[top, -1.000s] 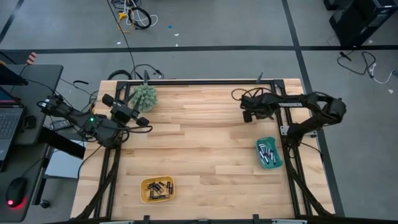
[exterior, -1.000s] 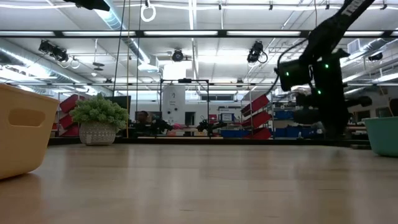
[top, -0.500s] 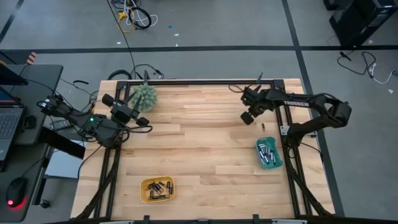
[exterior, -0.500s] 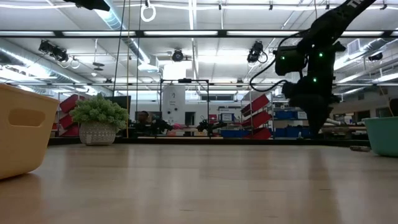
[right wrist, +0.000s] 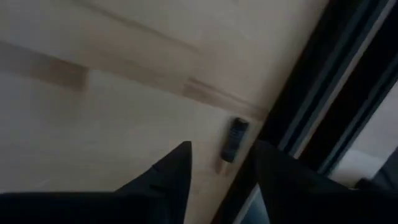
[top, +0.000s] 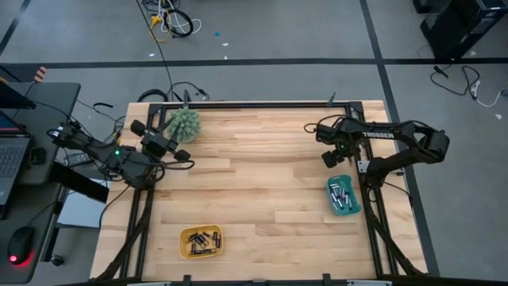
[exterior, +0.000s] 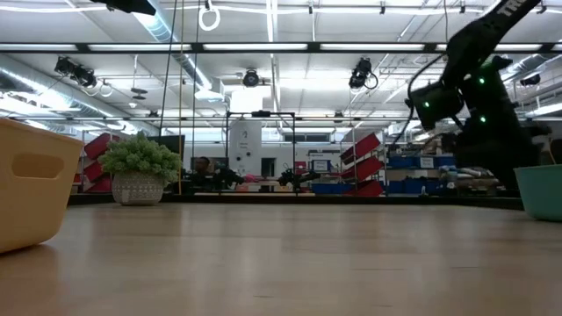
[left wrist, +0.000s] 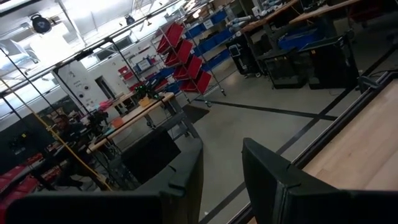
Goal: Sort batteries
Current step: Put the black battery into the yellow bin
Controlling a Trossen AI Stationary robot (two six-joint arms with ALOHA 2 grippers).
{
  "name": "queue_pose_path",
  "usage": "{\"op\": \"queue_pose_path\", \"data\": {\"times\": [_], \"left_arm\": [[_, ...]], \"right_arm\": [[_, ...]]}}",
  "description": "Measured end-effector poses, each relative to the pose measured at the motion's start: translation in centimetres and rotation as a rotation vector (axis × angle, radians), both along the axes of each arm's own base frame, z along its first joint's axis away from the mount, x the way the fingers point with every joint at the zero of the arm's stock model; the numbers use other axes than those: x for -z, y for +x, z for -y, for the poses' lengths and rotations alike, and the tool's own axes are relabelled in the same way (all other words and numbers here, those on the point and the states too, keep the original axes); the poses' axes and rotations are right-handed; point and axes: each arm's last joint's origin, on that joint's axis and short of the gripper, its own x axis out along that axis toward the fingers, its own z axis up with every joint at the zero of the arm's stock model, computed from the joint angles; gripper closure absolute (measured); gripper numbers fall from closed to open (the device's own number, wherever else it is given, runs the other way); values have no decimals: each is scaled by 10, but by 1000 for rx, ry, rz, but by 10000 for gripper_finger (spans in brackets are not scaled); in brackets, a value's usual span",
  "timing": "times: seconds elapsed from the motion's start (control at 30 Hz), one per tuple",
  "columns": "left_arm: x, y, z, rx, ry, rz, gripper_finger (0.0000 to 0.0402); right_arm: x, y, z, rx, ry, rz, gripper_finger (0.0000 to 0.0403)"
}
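The right gripper (top: 329,160) hangs above the table's (top: 262,199) right side, just behind the teal tray (top: 344,195), and its fingers (right wrist: 168,177) stand apart with nothing between them. Past them, a single dark battery (right wrist: 233,138) lies on the wood close to the black frame rail (right wrist: 323,93). Silvery batteries (top: 341,195) lie in the teal tray; dark batteries (top: 200,239) lie in the yellow tray (top: 201,241) near the front edge. The left gripper (left wrist: 221,180) waits at the back left, beside the green potted plant, with its fingers apart and empty.
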Motion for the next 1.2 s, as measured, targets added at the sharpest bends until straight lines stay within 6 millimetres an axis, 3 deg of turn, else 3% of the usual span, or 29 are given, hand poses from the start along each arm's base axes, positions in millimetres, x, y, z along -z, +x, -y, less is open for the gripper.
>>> {"op": "queue_pose_path", "data": {"times": [0.3,0.53,0.67,0.93,1.03,1.2], "left_arm": [[0,0,0,0,1,-2,293],[0,0,0,-1,1,-1,293],[0,0,0,-1,1,-1,293],[0,0,0,-1,1,-1,293],[0,0,0,-1,0,0,293],[0,0,0,-1,0,1,293]], "right_arm": [[34,-25,-6,153,15,-2,207],[29,-19,-1,134,26,23,208],[21,-4,6,113,-13,122,206],[18,-2,5,113,22,138,208],[18,-1,8,132,-42,131,207],[18,5,17,123,-71,231,216]]}}
